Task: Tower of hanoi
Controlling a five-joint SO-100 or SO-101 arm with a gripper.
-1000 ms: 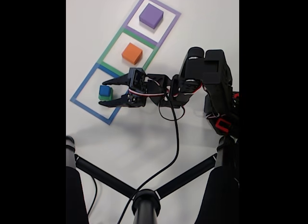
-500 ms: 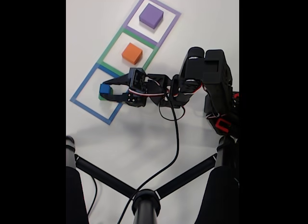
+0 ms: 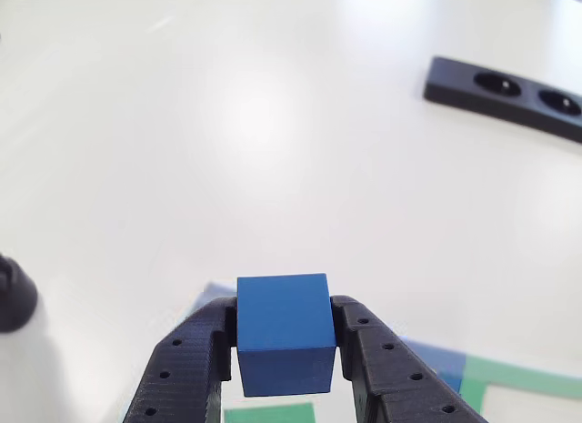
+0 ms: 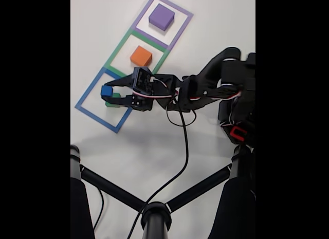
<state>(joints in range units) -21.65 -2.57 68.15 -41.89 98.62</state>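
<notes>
Claw (image 4: 107, 92) grips blue cube (image 3: 284, 333) btwn both fingers, above the green cube (image 4: 114, 101) (partly hidden) inside blue square outline (image 4: 90, 93) on desk.

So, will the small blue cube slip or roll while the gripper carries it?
The blue cube probably keeps its shape: its edges look sharp between the gripper fingers. Flat faces make rolling unlikely. It looks smooth, so it might slip slightly.

White table (image 4: 149, 141): three-square mat (image 4: 134, 59), black cable (image 4: 180, 162), socket strip (image 3: 505, 94).
</notes>
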